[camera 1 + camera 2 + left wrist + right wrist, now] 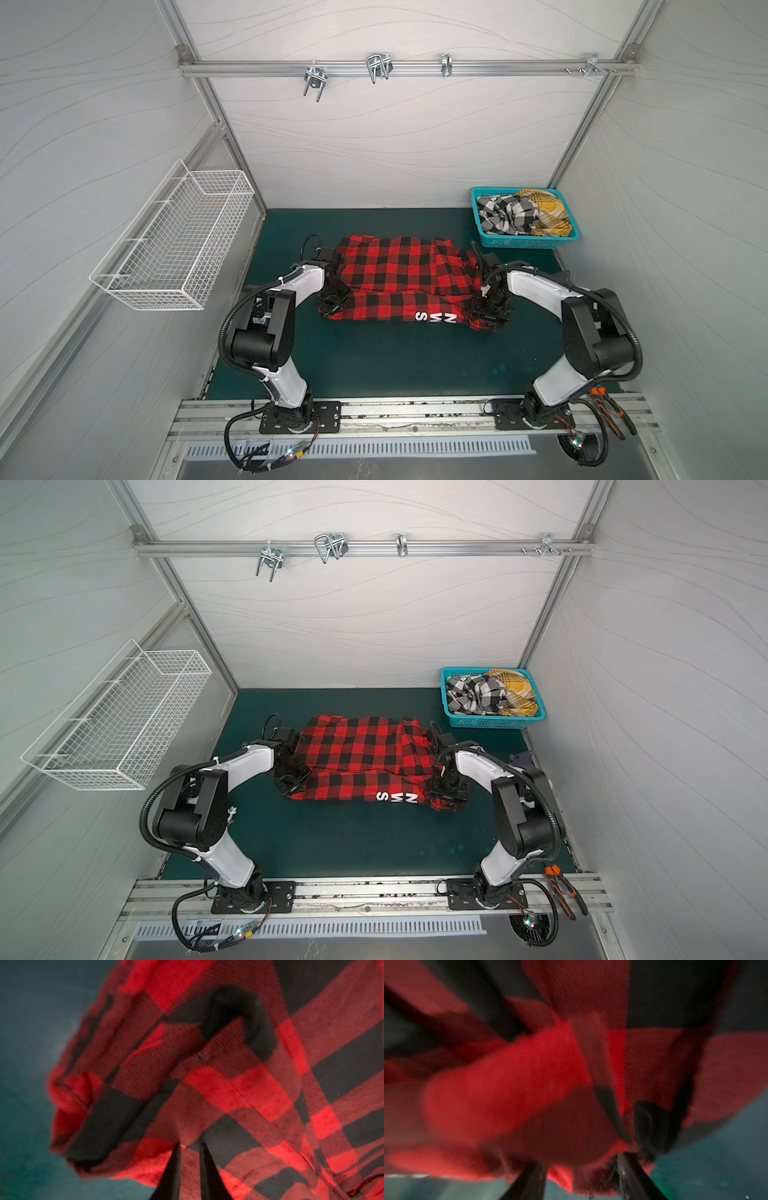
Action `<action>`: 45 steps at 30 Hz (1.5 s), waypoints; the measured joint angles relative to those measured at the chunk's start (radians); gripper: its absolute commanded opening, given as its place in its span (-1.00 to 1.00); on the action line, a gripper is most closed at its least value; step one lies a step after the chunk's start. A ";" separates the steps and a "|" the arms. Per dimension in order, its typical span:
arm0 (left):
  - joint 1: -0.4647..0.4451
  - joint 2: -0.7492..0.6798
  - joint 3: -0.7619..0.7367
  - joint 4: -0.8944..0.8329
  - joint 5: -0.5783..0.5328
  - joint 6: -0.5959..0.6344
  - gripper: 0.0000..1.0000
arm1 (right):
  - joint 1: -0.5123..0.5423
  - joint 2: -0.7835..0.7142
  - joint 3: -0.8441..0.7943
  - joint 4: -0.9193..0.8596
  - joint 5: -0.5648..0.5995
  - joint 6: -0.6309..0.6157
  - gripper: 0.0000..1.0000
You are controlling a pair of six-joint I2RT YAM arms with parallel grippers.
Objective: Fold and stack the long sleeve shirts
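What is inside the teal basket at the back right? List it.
Inside the teal basket lie two crumpled shirts: a black-and-white check shirt and a mustard-yellow plaid shirt beside it. Anything beneath them, and the basket floor, is covered.

— What's on the left wall?
— A white wire basket [174, 245], hung there, apart from the green mat [395, 361].
— And at the back?
— A rail [415, 66] runs across the back wall with metal hooks [377, 66] on it. A teal basket [523, 242] stands on the mat's far right corner.
— Anything up front?
— Orange-handled pliers [611, 409] lie on the front frame [395, 411] at the right, and a slotted strip [374, 449] runs nearer than it. In a top view, a dark grey scrap [522, 759] sits by the mat's right edge.
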 measured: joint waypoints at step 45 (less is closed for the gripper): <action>-0.113 0.000 0.033 -0.026 0.086 0.225 -0.96 | -0.070 0.800 1.229 -0.120 -0.089 -0.199 -0.79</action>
